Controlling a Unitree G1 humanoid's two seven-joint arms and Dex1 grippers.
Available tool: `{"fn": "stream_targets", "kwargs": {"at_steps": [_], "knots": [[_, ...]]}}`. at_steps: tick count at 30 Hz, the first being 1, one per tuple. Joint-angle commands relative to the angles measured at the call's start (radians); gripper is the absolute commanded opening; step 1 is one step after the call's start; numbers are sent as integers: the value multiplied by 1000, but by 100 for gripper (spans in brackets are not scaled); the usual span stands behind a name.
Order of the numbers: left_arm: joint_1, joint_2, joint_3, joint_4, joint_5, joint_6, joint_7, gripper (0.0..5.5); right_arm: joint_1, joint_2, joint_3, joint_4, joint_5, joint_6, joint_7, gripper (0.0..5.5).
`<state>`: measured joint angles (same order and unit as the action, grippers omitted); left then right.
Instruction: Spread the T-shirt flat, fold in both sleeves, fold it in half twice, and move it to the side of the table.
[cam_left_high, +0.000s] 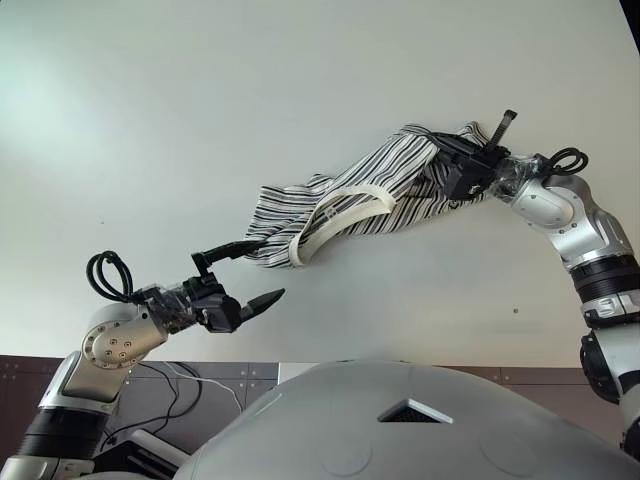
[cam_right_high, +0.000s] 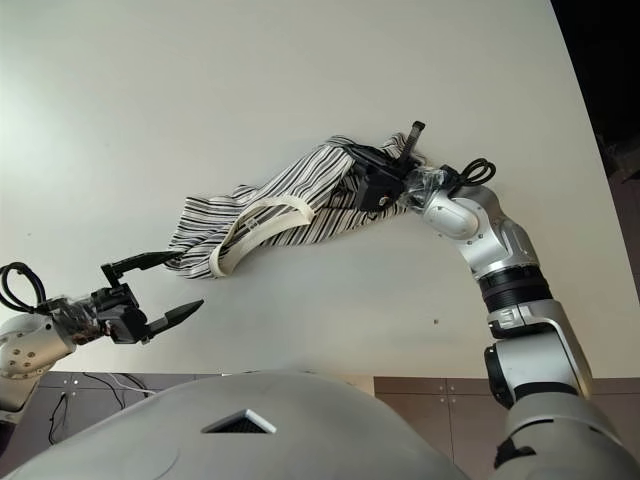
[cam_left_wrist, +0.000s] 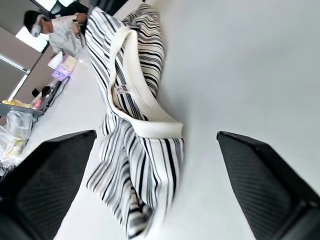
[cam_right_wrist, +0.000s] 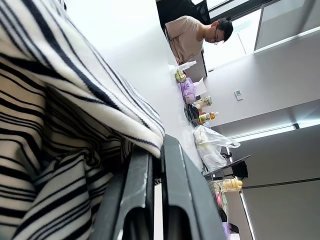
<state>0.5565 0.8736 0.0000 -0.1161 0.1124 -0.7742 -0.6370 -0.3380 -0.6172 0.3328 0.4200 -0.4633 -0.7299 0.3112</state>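
The black-and-white striped T-shirt (cam_left_high: 360, 195) lies bunched in a long band across the white table (cam_left_high: 180, 100), its white collar (cam_left_high: 345, 205) facing up. My right gripper (cam_left_high: 452, 162) is at the shirt's right end, shut on a fold of striped fabric (cam_right_wrist: 65, 100); the right wrist view shows the cloth edge pinched between the fingers (cam_right_wrist: 172, 190). My left gripper (cam_left_high: 272, 266) is open just at the shirt's left end, near the table's front. In the left wrist view the shirt (cam_left_wrist: 135, 150) lies in the gap between the two wide-apart fingers (cam_left_wrist: 55, 175).
Bare table surface stretches to the left of the shirt and behind it. The table's front edge (cam_left_high: 300, 362) runs just under my left arm, with cables (cam_left_high: 170, 390) on the dark floor below. The table's right edge (cam_right_high: 575, 90) is past my right arm.
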Motion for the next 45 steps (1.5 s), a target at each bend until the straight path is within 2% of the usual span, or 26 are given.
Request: {"fn": "stream_targets", "kwargs": {"at_steps": [1,4,9,12,16,20,30,34,45], "knots": [[-85,3,-7,123,260,53,76,449,19,8,-31,-67,82,26,36,11],[-153,-24,-27,144,401,95,154,449,45,2,-47,-137,146,46,74,11],[-207,-49,-62,146,561,147,278,449,173,-58,-77,-316,394,56,220,11],[-209,-42,-85,130,571,140,299,449,251,-100,-105,-384,440,57,265,11],[-182,-14,-121,87,555,111,281,449,318,-110,-153,-474,538,96,295,11],[-191,-12,-144,91,552,108,290,449,365,-118,-175,-496,552,111,326,11],[-239,2,-186,155,582,110,306,265,440,-136,-202,-507,584,111,410,10],[-248,11,-203,167,584,107,310,208,442,-130,-220,-507,597,117,418,10],[-243,28,-161,150,566,107,380,33,488,-132,-272,-516,658,132,449,10]]}}
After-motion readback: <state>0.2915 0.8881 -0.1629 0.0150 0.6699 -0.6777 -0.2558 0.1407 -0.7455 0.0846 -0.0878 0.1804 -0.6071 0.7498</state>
